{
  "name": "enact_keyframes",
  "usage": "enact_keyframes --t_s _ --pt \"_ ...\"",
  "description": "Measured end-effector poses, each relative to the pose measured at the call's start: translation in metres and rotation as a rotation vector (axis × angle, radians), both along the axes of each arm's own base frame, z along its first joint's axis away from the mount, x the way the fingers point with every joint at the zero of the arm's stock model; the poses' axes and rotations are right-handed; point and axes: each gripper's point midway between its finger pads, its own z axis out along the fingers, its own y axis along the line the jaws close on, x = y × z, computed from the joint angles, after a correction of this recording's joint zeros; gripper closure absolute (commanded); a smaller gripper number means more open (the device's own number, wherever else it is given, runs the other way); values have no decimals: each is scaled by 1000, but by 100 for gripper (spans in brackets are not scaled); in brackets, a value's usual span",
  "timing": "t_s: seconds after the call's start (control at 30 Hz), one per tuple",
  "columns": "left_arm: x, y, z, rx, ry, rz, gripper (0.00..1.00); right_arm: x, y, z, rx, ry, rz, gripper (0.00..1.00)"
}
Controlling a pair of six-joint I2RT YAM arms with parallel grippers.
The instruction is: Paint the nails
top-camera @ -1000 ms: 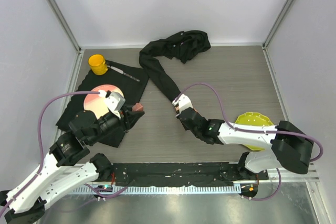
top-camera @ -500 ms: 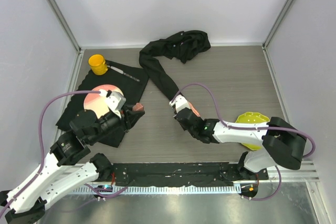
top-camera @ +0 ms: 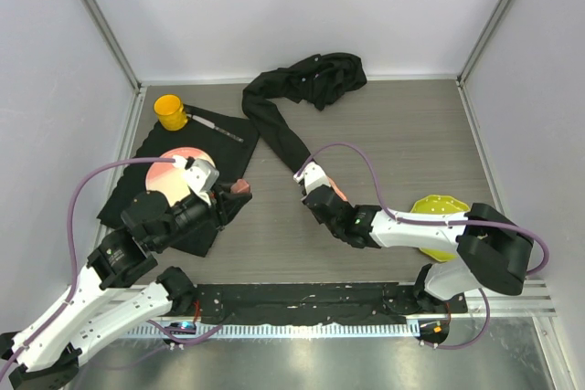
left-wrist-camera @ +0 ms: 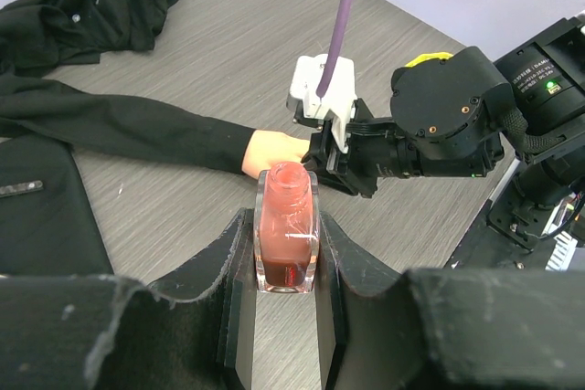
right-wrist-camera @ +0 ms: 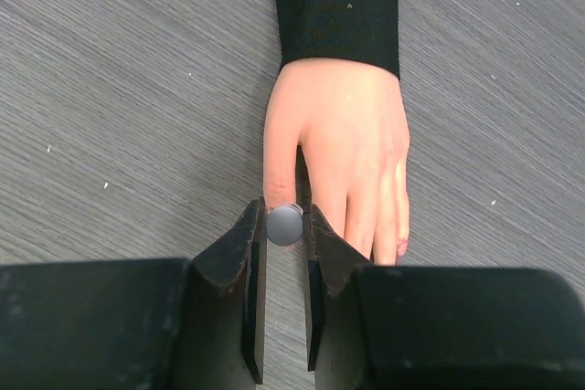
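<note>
Jaws of the right gripper [right-wrist-camera: 283, 218] pinch a round grey cap [right-wrist-camera: 284, 225], presumably the brush's, directly over the thumb tip of the mannequin hand [right-wrist-camera: 347, 143], whose nails [right-wrist-camera: 399, 244] point toward them, sleeve trailing away; the left gripper [left-wrist-camera: 286, 237], well apart, clamps the polish bottle [left-wrist-camera: 285, 196].

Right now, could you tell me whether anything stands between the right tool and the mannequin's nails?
Nothing visible does. The right tool, shut on a small grey cap, sits over the thumb of the mannequin hand, which lies uncovered on the table. The tool's own fingers hide the finger ends in its wrist view.
</note>
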Motion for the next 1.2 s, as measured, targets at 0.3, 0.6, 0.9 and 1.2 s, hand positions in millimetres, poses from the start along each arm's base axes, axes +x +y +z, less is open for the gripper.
enact_keyframes --t_s 0.3,0.6,0.9,1.2 --pt "1 1 0 -1 1 2 100 1 1 1 4 -5 1 99" --pt "1 0 0 -2 1 -3 100 1 1 1 4 -4 1 99" --pt "1 1 0 -2 1 -2 100 0 -1 0 3 2 -5 99" --pt "1 1 0 -2 2 -4 100 -5 -9 -2 4 17 -16 99"
